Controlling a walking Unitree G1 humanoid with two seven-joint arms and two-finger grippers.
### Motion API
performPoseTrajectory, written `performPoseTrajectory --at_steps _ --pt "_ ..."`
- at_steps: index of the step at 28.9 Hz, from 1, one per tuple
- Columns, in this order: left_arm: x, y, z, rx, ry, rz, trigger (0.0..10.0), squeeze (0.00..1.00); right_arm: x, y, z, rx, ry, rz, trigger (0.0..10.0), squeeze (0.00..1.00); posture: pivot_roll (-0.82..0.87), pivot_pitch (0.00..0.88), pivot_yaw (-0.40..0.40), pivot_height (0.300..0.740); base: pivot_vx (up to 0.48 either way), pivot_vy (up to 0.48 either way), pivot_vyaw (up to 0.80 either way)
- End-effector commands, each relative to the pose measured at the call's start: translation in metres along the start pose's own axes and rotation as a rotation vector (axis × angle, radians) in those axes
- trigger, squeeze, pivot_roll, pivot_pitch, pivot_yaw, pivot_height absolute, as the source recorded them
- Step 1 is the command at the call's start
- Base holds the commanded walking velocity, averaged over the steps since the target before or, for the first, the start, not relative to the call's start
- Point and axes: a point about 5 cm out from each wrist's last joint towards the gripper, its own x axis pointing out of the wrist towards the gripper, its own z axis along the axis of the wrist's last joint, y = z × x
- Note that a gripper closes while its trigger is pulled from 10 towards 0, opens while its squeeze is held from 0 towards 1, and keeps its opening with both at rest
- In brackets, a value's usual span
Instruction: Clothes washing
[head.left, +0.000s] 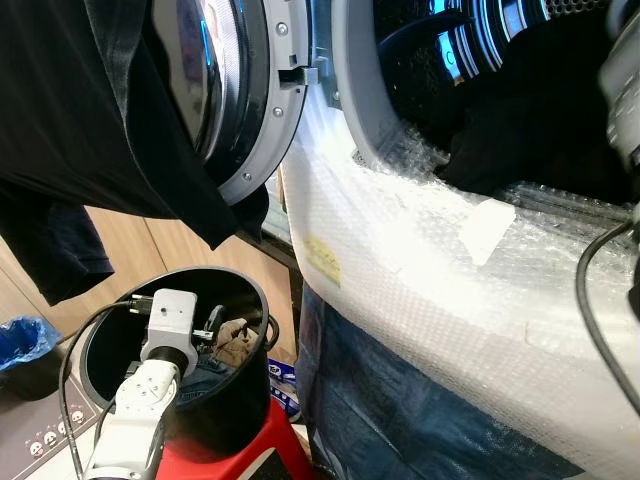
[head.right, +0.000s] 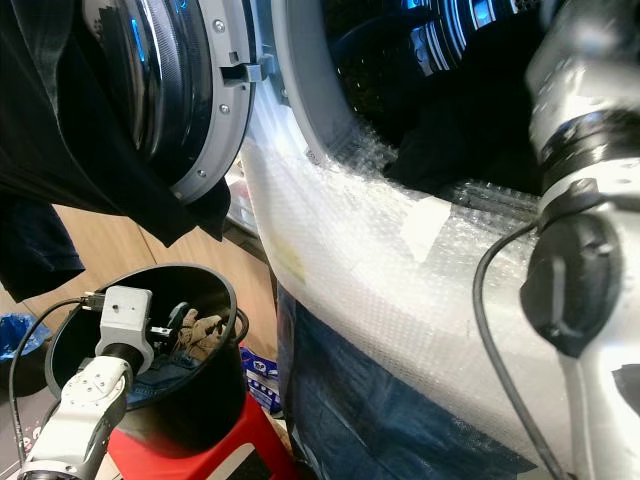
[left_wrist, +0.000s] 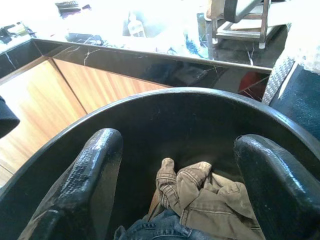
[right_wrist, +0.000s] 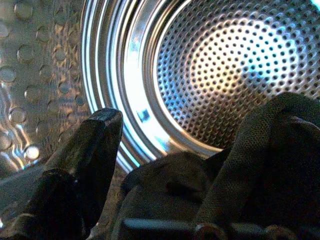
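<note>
a black garment (head.left: 110, 130) hangs over the open washer door (head.left: 250, 100) on the left, and below it the left gripper (left_wrist: 175, 165) reaches into the black bucket (head.left: 245, 380) on a red stool (head.left: 270, 445), fingers spread wide above a tan garment (left_wrist: 210, 197) and some denim (left_wrist: 150, 231). to the right, the right gripper (right_wrist: 180, 170) is inside the steel drum (right_wrist: 225, 70) with dark clothing (right_wrist: 280, 165) draped over one finger; whether it is pinching the cloth i cannot tell.

Home laundry corner, front-loading washing machine (head.left: 420, 250) wrapped in bubble wrap, round door (head.left: 235, 90) swung open, perforated steel drum (right_wrist: 225, 75), black bin (head.left: 215, 400) of clothes, wooden cabinet fronts (left_wrist: 100, 85), dark marble counter (left_wrist: 165, 62)
</note>
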Motion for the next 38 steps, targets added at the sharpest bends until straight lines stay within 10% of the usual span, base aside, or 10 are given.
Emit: performPoseTrajectory --at_steps 1,3,4,22,23,33,38 --pt "-0.001 0.0 0.0 0.021 0.013 -0.013 10.0 0.0 0.0 0.0 0.009 -0.019 -0.043 0.001 10.0 0.0 0.18 0.0 0.064 0.74 0.0 0.0 0.0" --pt "0.0 0.0 0.0 0.021 0.014 -0.017 10.0 0.0 0.0 -0.002 0.007 -0.053 -0.05 -0.002 10.0 0.13 0.17 0.0 0.061 0.74 0.0 0.0 0.0" --pt "0.001 -0.001 0.001 0.021 0.013 -0.019 10.0 0.0 0.0 -0.005 0.005 -0.079 -0.05 -0.003 10.0 1.0 0.17 0.0 0.058 0.74 0.0 0.0 0.0" --pt "-0.005 0.003 -0.004 0.007 0.033 -0.002 10.0 0.0 -0.036 -0.034 0.022 -0.014 -0.305 -0.081 10.0 1.0 0.17 0.019 0.052 0.74 0.0 0.0 0.0" --pt "-0.004 0.003 -0.004 0.003 0.035 -0.002 10.0 0.0 -0.05 -0.023 0.022 0.03 -0.341 -0.042 10.0 0.0 0.17 0.02 0.049 0.74 0.0 0.0 0.0" --pt "-0.003 0.003 -0.001 -0.012 0.033 -0.004 10.0 0.0 -0.113 0.008 0.004 0.051 -0.356 0.245 10.0 0.0 0.17 0.033 0.046 0.74 0.0 0.0 0.0" --pt "-0.002 0.003 -0.001 -0.014 0.032 0.001 10.0 0.0 -0.137 0.019 0.01 0.211 -0.378 0.45 10.0 0.0 0.17 0.026 0.044 0.74 0.0 0.0 0.0"
